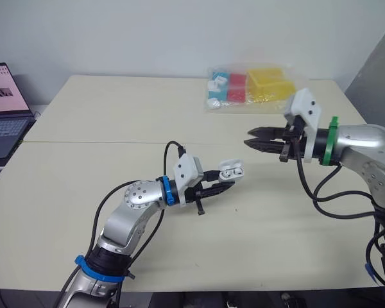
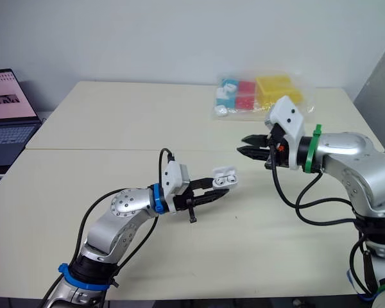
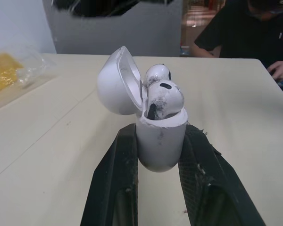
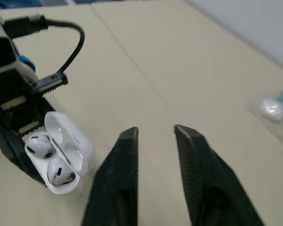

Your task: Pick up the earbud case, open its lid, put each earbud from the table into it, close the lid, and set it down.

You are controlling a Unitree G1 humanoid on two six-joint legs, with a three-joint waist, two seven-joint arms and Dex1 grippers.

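— Left end effector (image 1: 226, 185): what have you got in it?
— You've got it clamped on the lower body of the earbud case (image 3: 160, 141), held up over the tabletop (image 1: 115, 115), lid (image 3: 114, 82) swung open, both earbuds (image 3: 162, 94) seated inside.
— How will it handle?
— Expect light, rigid and slick: glossy white rounded plastic, smudged grey. Grip the body's sides below the hinge; you'd push the lid at its free edge.
— And your right end effector (image 1: 249, 139)?
— Slightly open and empty, just right of the case, fingertips pointing toward it.
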